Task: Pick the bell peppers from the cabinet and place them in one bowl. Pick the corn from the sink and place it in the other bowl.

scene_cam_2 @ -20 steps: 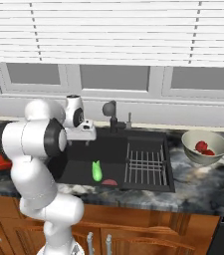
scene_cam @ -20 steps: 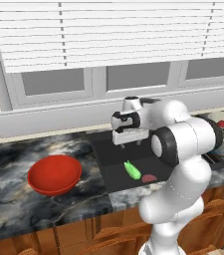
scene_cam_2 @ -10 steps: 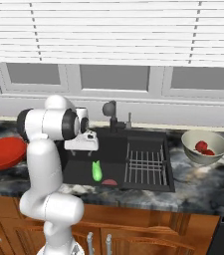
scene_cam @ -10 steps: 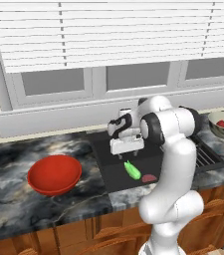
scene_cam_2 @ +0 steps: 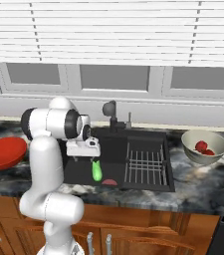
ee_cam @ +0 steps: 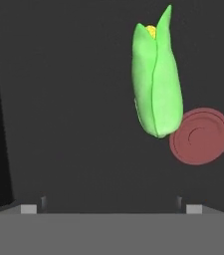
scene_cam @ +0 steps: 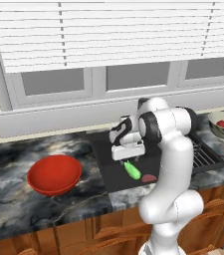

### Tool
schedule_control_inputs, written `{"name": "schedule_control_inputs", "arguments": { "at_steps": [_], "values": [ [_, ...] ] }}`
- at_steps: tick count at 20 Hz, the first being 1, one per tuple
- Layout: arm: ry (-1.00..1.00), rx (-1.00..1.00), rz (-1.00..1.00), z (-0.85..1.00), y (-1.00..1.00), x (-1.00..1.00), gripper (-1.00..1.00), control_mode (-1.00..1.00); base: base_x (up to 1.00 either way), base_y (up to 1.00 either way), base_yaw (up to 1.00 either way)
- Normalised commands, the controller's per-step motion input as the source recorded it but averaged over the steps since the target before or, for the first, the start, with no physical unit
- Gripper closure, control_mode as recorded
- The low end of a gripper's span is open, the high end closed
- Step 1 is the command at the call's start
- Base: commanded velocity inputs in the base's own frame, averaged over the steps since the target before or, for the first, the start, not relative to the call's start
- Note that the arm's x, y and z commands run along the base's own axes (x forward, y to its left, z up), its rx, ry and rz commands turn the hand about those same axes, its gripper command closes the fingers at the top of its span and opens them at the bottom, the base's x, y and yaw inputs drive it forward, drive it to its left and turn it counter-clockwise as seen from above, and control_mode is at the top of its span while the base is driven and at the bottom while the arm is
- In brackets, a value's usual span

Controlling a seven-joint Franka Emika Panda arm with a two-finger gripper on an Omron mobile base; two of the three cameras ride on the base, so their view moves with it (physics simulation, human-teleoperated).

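The green corn (ee_cam: 156, 84) lies on the floor of the black sink (scene_cam: 108, 172), its tapering end away from the hand. My gripper (scene_cam: 128, 155) hangs open just above the corn (scene_cam: 132, 170), with nothing between its fingertips (ee_cam: 29, 208). From the right base view the gripper (scene_cam_2: 88, 155) is over the corn (scene_cam_2: 97, 170), a little to its left. Both red bell peppers (scene_cam_2: 204, 148) lie in the pale grey-beige bowl (scene_cam_2: 190, 149) on the counter right of the sink. The red bowl (scene_cam: 54, 174) stands empty to the left. The cabinet is below the counter.
A flat reddish-pink disc (ee_cam: 199, 136) lies on the sink floor, touching the corn's blunt end. A wire drain rack (scene_cam_2: 144, 164) fills the sink's right half, and the black tap (scene_cam_2: 111, 112) stands behind it. The window sill and blinds run along the back.
The arm has swung upright and brought the hand down into the sink, closer to the corn. The jaws have stayed open. The bowls and corn have not moved.
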Motion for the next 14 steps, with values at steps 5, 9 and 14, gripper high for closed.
{"name": "schedule_control_inputs", "arguments": {
  "at_steps": [5,9,14],
  "values": [
    [-0.24,0.0,0.0,-0.38,-0.04,-0.13,-1.0,-1.0,0.0,0.0,0.0],
    [-0.2,0.0,0.0,-0.05,-0.01,0.03,-1.0,-1.0,0.0,0.0,0.0],
    [-0.22,0.0,0.01,0.0,-0.01,0.05,-1.0,-1.0,0.0,0.0,0.0]
  ]
}}
